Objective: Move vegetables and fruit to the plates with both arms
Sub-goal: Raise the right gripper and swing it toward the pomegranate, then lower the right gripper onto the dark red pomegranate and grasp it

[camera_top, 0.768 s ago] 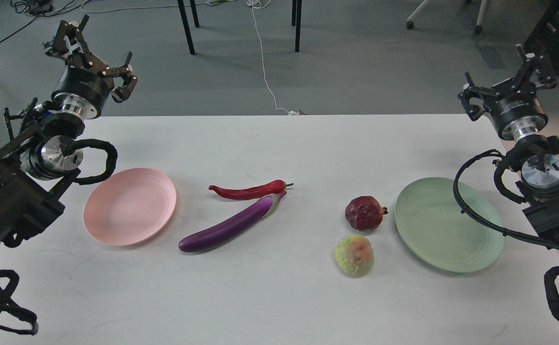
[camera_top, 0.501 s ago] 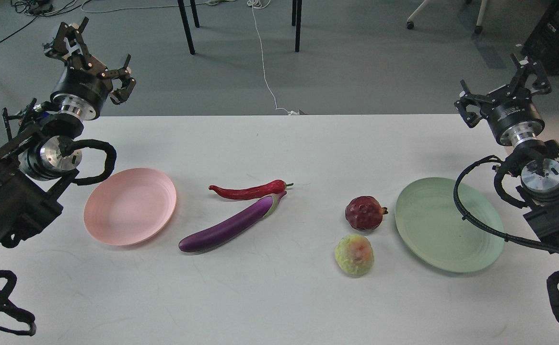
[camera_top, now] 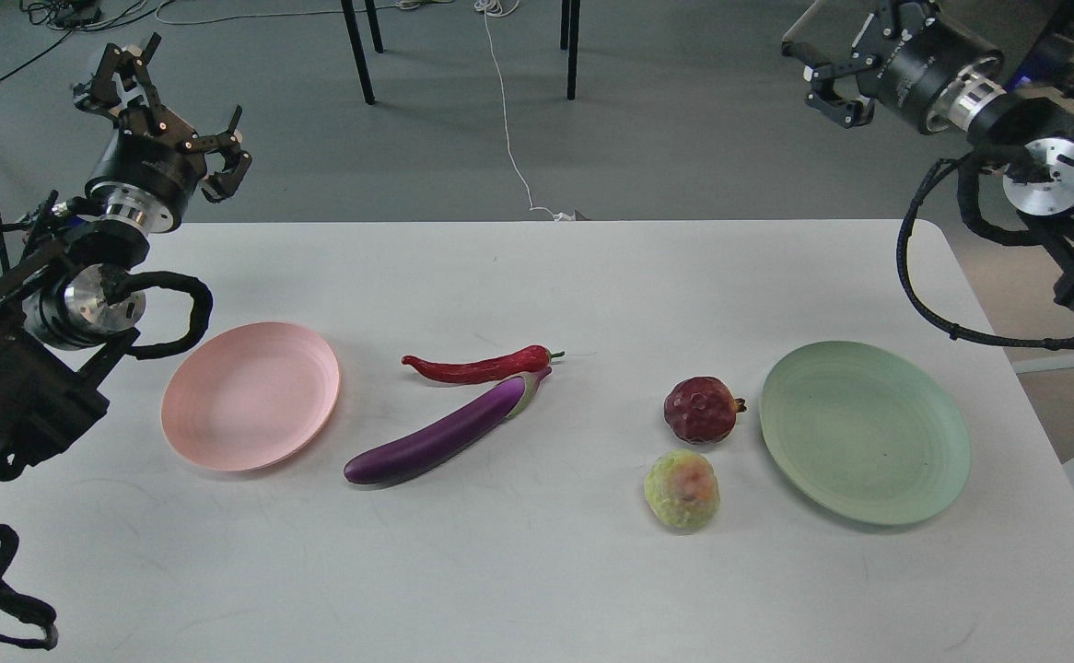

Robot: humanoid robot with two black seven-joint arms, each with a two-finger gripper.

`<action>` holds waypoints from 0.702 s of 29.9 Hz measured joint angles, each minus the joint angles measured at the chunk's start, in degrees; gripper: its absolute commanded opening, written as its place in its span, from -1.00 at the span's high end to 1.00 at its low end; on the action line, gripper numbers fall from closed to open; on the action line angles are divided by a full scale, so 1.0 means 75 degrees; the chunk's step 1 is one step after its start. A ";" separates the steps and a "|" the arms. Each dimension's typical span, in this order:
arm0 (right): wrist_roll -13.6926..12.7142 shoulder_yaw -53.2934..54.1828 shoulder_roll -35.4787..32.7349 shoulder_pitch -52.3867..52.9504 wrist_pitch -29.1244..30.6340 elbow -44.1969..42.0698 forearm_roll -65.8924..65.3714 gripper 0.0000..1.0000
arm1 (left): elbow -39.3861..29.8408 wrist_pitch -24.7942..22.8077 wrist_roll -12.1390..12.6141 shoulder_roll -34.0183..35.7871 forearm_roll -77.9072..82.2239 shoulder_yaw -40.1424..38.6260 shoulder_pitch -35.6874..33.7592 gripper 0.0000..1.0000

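A broad white table (camera_top: 537, 571) carries everything. The round pale green ridged plate (camera_top: 865, 433) lies at its right, the slightly smaller pale pink plate (camera_top: 250, 396) at its left, both bare. Between them the long glossy purple eggplant (camera_top: 445, 431) lies diagonally, its cap touching the curved red chili pepper (camera_top: 480, 366). The dark red crowned fruit (camera_top: 702, 410) sits just beside the green plate, the bumpy yellow-green fruit (camera_top: 682, 490) near it. The left gripper (camera_top: 169, 115) hangs spread wide, empty, beyond the table's far left edge; the right gripper (camera_top: 832, 60) is raised far right, spread and empty.
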 measured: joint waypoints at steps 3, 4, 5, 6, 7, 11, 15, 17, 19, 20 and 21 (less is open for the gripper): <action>-0.0008 -0.1130 0.0019 0.0944 -0.0001 0.0590 -0.0866 -0.98 | -0.0167 -0.0117 -0.0005 0.0145 0.0000 0.0000 0.0062 -0.96; -0.0013 -0.1491 0.0039 0.1237 -0.0001 0.0848 -0.1179 -0.98 | -0.0221 -0.0135 -0.0006 0.0175 0.0001 0.0001 0.0088 -0.96; -0.0015 -0.1851 0.0066 0.1515 0.0000 0.1123 -0.1532 -0.98 | -0.0271 -0.0144 -0.0006 0.0201 0.0001 0.0000 0.0112 -0.96; -0.0017 -0.2168 0.0103 0.1741 0.0000 0.1357 -0.1866 -0.98 | -0.0301 -0.0150 -0.0008 0.0222 0.0001 0.0000 0.0125 -0.96; -0.0017 -0.2507 0.0171 0.1977 0.0000 0.1596 -0.2251 -0.98 | -0.0319 -0.0151 -0.0009 0.0235 0.0001 0.0000 0.0131 -0.96; -0.0010 -0.3458 0.0516 0.2385 0.0000 0.2041 -0.3215 -0.97 | -0.0332 -0.0153 -0.0019 0.0245 0.0000 -0.0044 0.0139 -0.96; -0.0007 -0.4151 0.0781 0.2429 -0.0006 0.2376 -0.3683 -0.97 | -0.0336 -0.0152 -0.0032 0.0245 0.0001 -0.0100 0.0139 -0.96; -0.0007 -0.4555 0.0905 0.2430 -0.0006 0.2660 -0.4094 -0.97 | -0.0337 -0.0151 -0.0035 0.0245 0.0001 -0.0106 0.0139 -0.96; -0.0003 -0.4980 0.1039 0.2430 -0.0006 0.2913 -0.4675 -0.97 | -0.0337 -0.0146 -0.0044 0.0245 0.0001 -0.0108 0.0139 -0.96; 0.0005 -0.5216 0.1120 0.2425 -0.0005 0.3008 -0.5042 -0.96 | -0.0337 -0.0143 -0.0048 0.0246 0.0000 -0.0109 0.0139 -0.96; 0.0015 -0.5436 0.1200 0.2401 -0.0006 0.3065 -0.5431 -0.96 | -0.0337 -0.0143 -0.0052 0.0248 0.0001 -0.0109 0.0139 -0.96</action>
